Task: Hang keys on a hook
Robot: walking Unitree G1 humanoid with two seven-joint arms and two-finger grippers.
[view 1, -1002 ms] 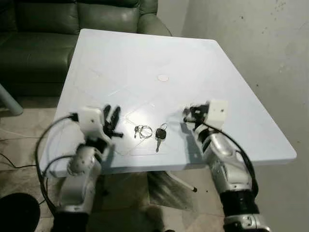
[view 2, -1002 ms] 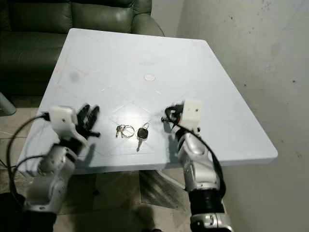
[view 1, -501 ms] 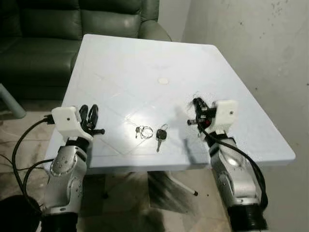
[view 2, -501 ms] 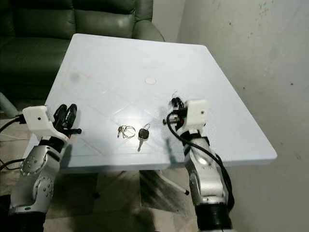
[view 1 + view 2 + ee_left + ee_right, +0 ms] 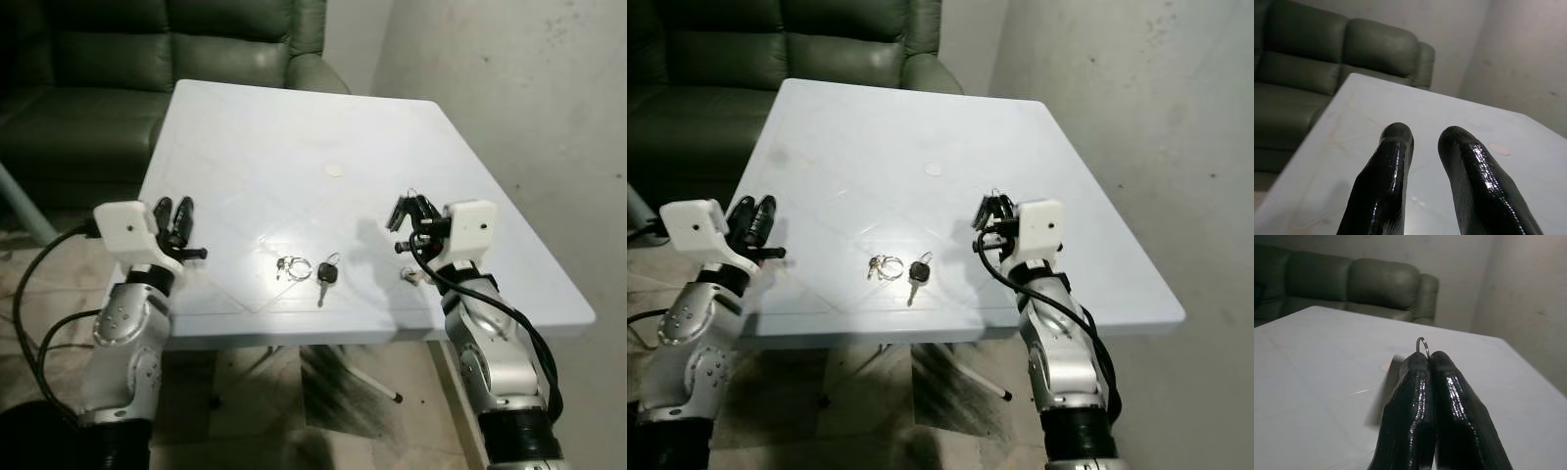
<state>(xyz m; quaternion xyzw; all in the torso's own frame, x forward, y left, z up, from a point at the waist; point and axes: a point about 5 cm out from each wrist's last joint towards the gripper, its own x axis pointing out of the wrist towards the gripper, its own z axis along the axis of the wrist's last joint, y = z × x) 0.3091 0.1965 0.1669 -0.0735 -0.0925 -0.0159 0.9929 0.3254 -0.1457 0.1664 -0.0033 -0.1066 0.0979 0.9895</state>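
On the white table [image 5: 294, 127] lie a small key ring with silver keys [image 5: 291, 266] and, just right of it, a black-headed key [image 5: 326, 274]. My right gripper [image 5: 407, 208] is held above the table to the right of them. It is shut, and a thin metal ring [image 5: 1422, 345] pokes out between its fingertips. Something small and pale [image 5: 409, 277] shows below that gripper, too small to make out. Over the table's left edge my left gripper [image 5: 176, 211] hovers, its fingers [image 5: 1396, 147] a little apart and holding nothing.
A dark green sofa [image 5: 108, 59] stands behind the table. A grey wall [image 5: 529, 88] runs along the right side. A small round mark [image 5: 334, 169] sits mid-table. Table legs [image 5: 362, 377] and a cable [image 5: 39, 294] are below on the tiled floor.
The view has shifted. Both arms have risen and spread apart: the right gripper lifted higher above the table, the left drew back to the left edge. The keys on the table stayed put.
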